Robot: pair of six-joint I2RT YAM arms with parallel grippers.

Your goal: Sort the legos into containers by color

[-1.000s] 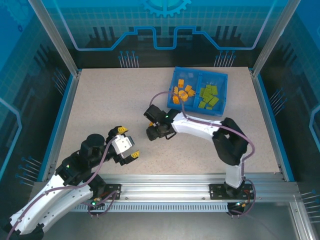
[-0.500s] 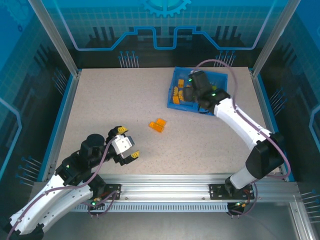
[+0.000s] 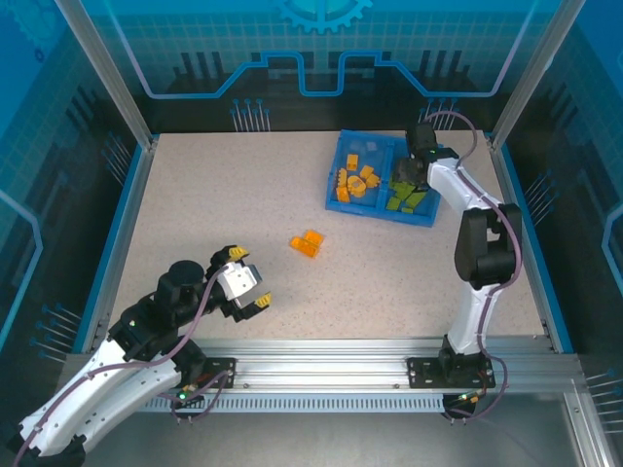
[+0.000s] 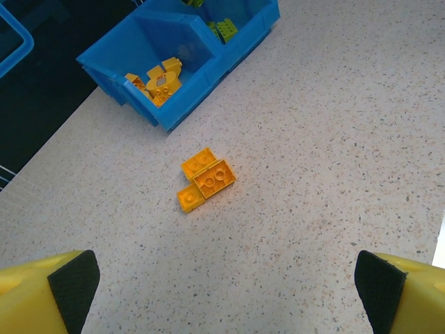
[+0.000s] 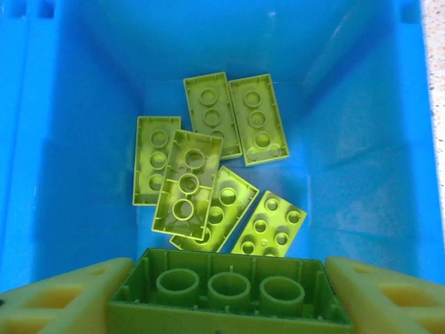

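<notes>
right gripper (image 5: pixel 226 298) clamps a lime green brick (image 5: pixel 229 282) above the blue tray's right compartment (image 5: pixel 354 174); left gripper (image 4: pixel 226 285) gapes wide.

Wide bare speckled tabletop (image 4: pixel 334 139) lies ahead of the left gripper (image 4: pixel 224 282), its jaws spread; the lone obstacle there is a small cluster of orange plastic bricks (image 4: pixel 206 179). Beyond, the shallow blue plastic tray (image 4: pixel 208 80) has its left compartment (image 4: pixel 170 35) free from above, while the right gripper (image 3: pixel 407 175), clamping a lime green brick (image 5: pixel 229 299), blocks the right compartment (image 5: pixel 348 139).
</notes>
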